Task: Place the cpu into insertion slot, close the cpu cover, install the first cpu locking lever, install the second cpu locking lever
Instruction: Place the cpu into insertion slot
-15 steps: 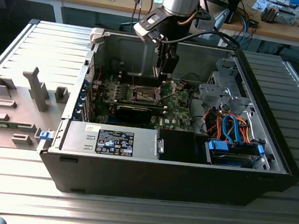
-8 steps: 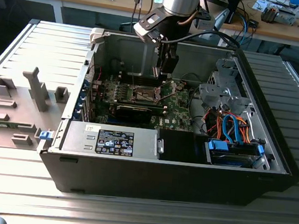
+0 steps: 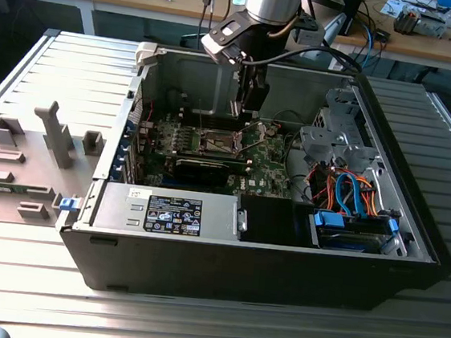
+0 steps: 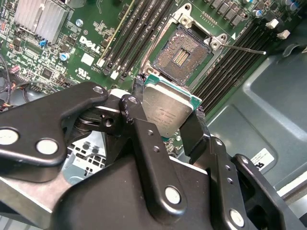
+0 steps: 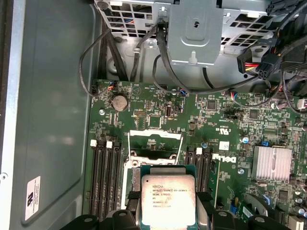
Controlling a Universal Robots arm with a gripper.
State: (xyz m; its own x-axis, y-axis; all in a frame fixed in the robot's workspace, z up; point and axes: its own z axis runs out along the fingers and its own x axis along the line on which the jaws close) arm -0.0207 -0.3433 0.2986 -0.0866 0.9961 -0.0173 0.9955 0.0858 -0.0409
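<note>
My gripper (image 4: 168, 112) is shut on the cpu (image 4: 165, 108), a flat square chip with a silver-grey top and a green rim. Dark fingers (image 4: 194, 129) clamp two opposite edges. The chip hangs tilted just above the insertion slot (image 4: 184, 52), whose dark centre and metal rim lie bare on the green motherboard (image 4: 91, 57). In the first wrist view the cpu (image 5: 168, 199) covers most of the socket, and the cpu cover (image 5: 154, 135) stands raised as a thin silvery frame behind it. A thin wire locking lever (image 4: 244, 48) sticks out sideways, unlatched. From outside, the gripper (image 3: 248, 107) reaches down into the open computer case (image 3: 412, 237).
Black memory slots (image 5: 103, 172) flank the socket on both sides. A finned heatsink (image 5: 272, 163) sits on the board. Cables (image 5: 120, 52) and a metal drive cage (image 5: 194, 28) lie beyond the board. Grey fixtures (image 3: 51, 135) stand on the ribbed table at the exterior view's left.
</note>
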